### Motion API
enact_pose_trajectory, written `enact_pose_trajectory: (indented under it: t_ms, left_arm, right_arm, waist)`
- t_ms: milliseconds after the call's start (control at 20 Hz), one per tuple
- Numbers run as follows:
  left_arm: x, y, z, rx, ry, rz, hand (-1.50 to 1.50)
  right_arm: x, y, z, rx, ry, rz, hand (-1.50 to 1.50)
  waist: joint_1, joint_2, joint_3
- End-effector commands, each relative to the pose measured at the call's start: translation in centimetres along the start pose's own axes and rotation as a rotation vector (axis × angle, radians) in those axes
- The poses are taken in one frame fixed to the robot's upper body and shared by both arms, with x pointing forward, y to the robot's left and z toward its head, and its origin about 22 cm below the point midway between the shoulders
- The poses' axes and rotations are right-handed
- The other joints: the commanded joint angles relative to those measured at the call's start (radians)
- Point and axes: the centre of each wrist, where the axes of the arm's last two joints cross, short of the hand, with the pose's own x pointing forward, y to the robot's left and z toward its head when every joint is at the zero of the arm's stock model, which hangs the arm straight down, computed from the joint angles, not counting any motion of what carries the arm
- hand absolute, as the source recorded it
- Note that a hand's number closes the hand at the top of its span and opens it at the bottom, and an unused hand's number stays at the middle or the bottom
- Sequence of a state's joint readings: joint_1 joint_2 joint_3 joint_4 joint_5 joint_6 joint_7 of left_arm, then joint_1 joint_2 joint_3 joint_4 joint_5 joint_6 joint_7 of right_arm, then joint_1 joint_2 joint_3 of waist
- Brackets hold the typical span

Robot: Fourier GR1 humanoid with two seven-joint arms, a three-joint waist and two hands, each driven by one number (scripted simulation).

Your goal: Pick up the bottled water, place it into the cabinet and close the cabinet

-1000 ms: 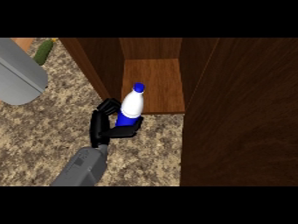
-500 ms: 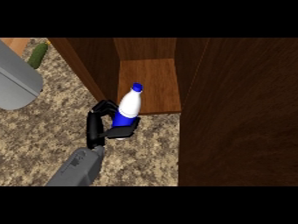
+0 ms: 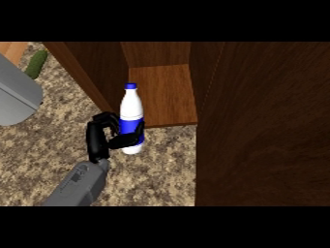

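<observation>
The bottled water (image 3: 131, 121) is being held upright just before the open cabinet (image 3: 160, 92) shelf, its lower body wrapped by the left hand (image 3: 107, 135) (likely rigid, smooth, top-heavy, so best gripped mid-body), above the worktop (image 3: 46, 145).

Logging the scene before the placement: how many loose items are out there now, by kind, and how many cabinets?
Bottled water: 1, held by the robot hand
Green item at the counter's far left, kind unclear: 1
Cabinet: 1, open
Total: 3
</observation>
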State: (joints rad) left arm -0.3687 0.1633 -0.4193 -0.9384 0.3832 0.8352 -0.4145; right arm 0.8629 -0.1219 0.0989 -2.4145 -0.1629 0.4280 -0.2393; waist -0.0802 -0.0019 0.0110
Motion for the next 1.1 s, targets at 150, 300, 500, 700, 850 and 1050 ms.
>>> enact_pose_trajectory:
  t_ms: [150,300,500,700,850,1050]
  left_arm:
    - [6.2,-3.1,-6.6,0.014,-0.115,-0.056,-1.50]
    - [6.2,-2.5,-7.1,0.017,-0.137,-0.089,-1.50]
    - [6.9,-3.0,-6.9,0.037,-0.161,-0.101,-1.50]
    - [7.8,-3.0,-6.7,-0.055,-0.172,-0.053,-1.50]
    - [8.8,-4.1,-5.2,-0.092,-0.197,0.044,-1.50]
    - [10.5,-3.5,-5.2,-0.134,-0.244,0.139,-1.50]
  right_arm:
    - [0.5,0.0,-0.4,0.023,-0.034,-0.038,-1.50]
    - [0.2,-0.3,-0.2,0.018,-0.016,-0.031,-1.50]
    - [0.4,0.2,-0.6,0.069,-0.019,-0.051,-1.50]
    - [0.1,-0.2,-0.5,0.070,-0.018,-0.049,-1.50]
    - [-0.4,-0.3,-0.5,0.069,-0.012,-0.059,-1.50]
    - [0.2,-0.2,-0.7,0.090,-0.013,-0.060,-1.50]
  waist:
    - [-0.071,0.033,-0.011]
    - [-0.076,0.033,-0.011]
    - [-0.088,0.037,-0.012]
    - [-0.092,0.035,-0.012]
    - [-0.090,0.031,-0.014]
    - [-0.079,0.026,-0.017]
